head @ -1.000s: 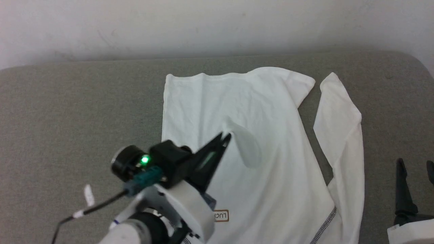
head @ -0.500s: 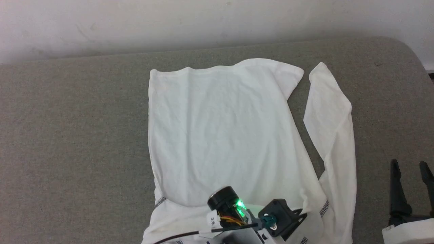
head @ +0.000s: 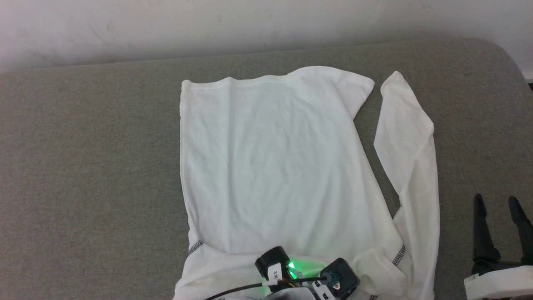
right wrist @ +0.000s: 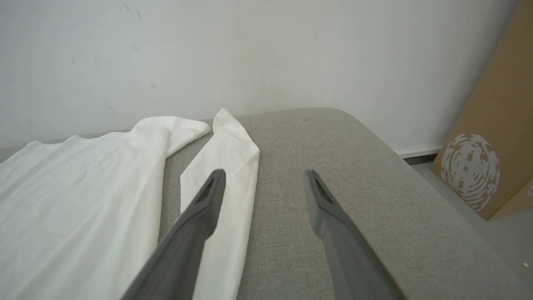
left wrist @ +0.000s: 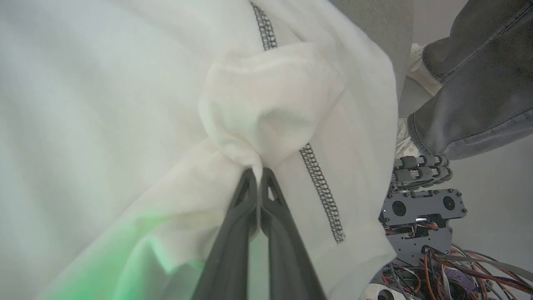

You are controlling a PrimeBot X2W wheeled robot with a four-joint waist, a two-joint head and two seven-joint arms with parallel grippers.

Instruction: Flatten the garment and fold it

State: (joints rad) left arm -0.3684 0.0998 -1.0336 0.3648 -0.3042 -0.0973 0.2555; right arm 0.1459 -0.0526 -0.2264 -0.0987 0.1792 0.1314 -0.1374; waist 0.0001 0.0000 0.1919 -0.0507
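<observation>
Near edge of the grey padded surface (head: pixel 83 187): left gripper (left wrist: pixel 259 175) is working low over the garment (head: pixel 270 158), jaws pressed together and pinching a bunched fold of its white cloth. Cannot tell whether that fold is a cuff. A green lamp (head: pixel 291 265) on the wrist is glowing onto the fabric. Dark zigzag stitching (left wrist: pixel 320 183) is running just beside the pinch. Beyond the surface's edge, in the left wrist view, a person's leg in grey jeans (left wrist: pixel 470 83) is standing on the floor.

Near right corner: right gripper (head: pixel 495 199) is hovering above bare upholstery, fingers spread wide, holding nothing, apart from the cloth.

Middle: the garment's body is lying mostly flat, shoulders toward the near edge, hem toward the far edge, faint creases showing. Its sleeve (head: pixel 410 141) is lying along the right side, bent at mid-length, cuff end pointing at the far edge and separated from the body by a strip of grey.

Far: the hem is stopping short of the far edge; a pale wall (head: pixel 250 25) is rising behind. A cardboard panel (right wrist: pixel 491 146) is leaning off the far right corner.
</observation>
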